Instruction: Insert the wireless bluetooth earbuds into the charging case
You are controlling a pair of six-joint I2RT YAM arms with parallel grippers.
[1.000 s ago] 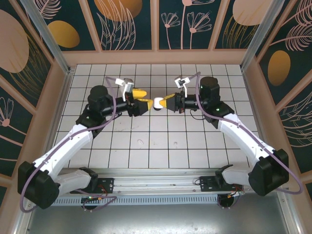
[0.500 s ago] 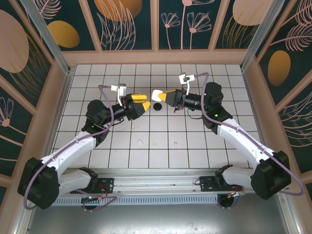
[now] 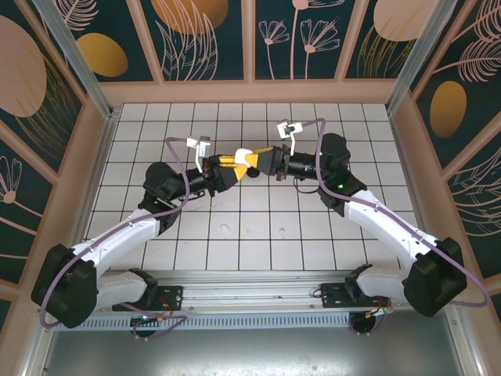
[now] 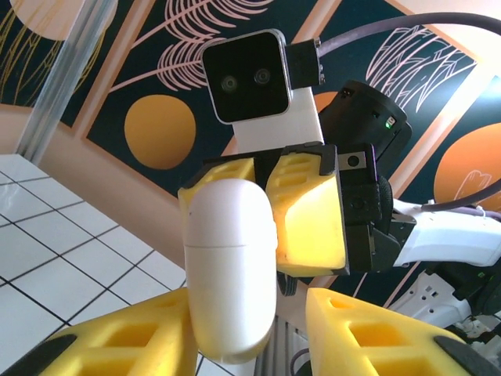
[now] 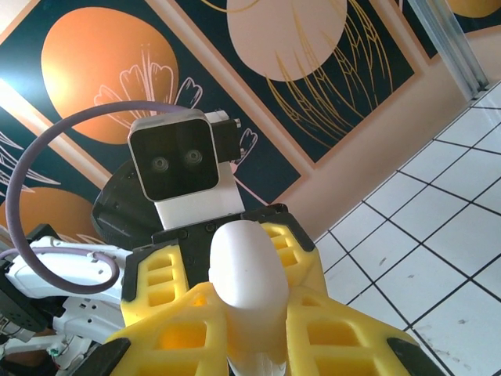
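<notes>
The white charging case (image 3: 244, 159), a closed rounded capsule, hangs in the air above the middle of the tiled floor. My right gripper (image 3: 255, 160) is shut on one end of it; the case (image 5: 249, 282) juts out from between my yellow fingers. My left gripper (image 3: 235, 164) faces it from the left, its jaws either side of the case's (image 4: 229, 266) other end. One finger lies against the case and the other stands a little off it. Two tiny whitish earbuds (image 3: 225, 229) (image 3: 282, 232) lie on tiles nearer the arm bases.
The white tiled floor (image 3: 368, 227) is walled by a low wooden rim (image 3: 250, 92) and patterned panels on three sides. A metal rail (image 3: 250, 280) with both arm bases runs along the near edge.
The two grippers have come together over the middle. My right gripper has carried the case to the left, and my left gripper has moved to it with its jaws narrowing round the free end.
</notes>
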